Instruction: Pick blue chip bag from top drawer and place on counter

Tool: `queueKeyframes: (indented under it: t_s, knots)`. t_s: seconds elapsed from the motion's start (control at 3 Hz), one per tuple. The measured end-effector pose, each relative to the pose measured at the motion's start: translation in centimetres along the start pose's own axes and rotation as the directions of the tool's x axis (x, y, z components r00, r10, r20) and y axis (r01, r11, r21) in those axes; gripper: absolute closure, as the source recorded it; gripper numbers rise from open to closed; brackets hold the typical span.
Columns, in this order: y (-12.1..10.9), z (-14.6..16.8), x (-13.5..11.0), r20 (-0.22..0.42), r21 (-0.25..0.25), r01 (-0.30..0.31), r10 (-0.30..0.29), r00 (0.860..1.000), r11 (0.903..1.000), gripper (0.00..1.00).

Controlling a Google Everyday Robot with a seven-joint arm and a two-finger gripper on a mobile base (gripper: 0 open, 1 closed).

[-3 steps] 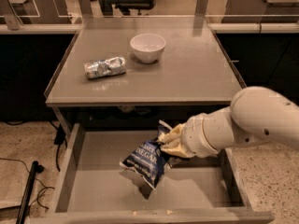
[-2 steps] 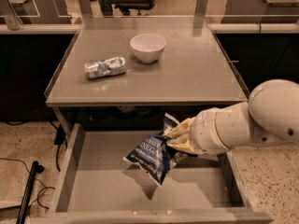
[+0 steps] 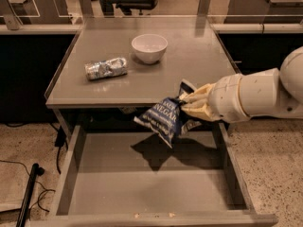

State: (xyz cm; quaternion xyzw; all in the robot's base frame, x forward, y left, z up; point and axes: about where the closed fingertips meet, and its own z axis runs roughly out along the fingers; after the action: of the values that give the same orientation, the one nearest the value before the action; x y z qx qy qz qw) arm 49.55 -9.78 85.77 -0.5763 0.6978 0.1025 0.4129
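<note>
At the counter's front edge, right of centre: one gripper (image 3: 186, 104), on one white arm (image 3: 255, 96) reaching in from 3 o'clock.

Item 1. Blue chip bag (image 3: 161, 119), count one. It is pinched by its upper right corner in the gripper, whose fingers are pressed together on the foil. The bag hangs in the air, clear of the drawer bottom and level with the counter's front lip, overlapping that lip in the camera view. From the gripper the body of the bag trails toward 8 o'clock. Its long axis runs from 2 o'clock to 8 o'clock, tilted, lettering facing the camera. Its shadow falls on the drawer bottom below.

Item 2. Drawer (image 3: 71, 183), count one, pulled fully open, nothing lying in it.

Item 3. Counter (image 3: 199, 63), count one. Its surface lies at 12 o'clock from the bag, just beyond the front lip. The near right quarter shows bare.

Item 4. White bowl (image 3: 149, 48), count one, upright, toward the back, at about 11 o'clock from the gripper and well apart from it.

Item 5. Silver packet (image 3: 106, 68), count one, lying on its side left of the bowl, at 10 o'clock.

Note: the set-down likely calls for carrying the bag toward 12 o'clock over the lip; its hanging lower end could catch that edge.
</note>
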Motion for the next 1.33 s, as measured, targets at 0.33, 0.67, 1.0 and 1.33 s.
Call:
queueKeyframes:
  t_s: [0.33,0.67,1.0,1.33]
  knots:
    - [-6.3,-0.9,-1.6,0.047,0.105,-0.038,0.034,0.998,0.9937,1.00]
    - [-10.6,-1.1,-1.9,0.069,0.174,-0.077,0.066,0.995,0.9816,1.00]
    - [-10.6,-1.1,-1.9,0.069,0.175,-0.077,0.066,0.995,0.9816,1.00]
    - [-12.3,-0.1,-2.1,0.072,0.193,-0.076,0.063,0.995,0.9782,1.00]
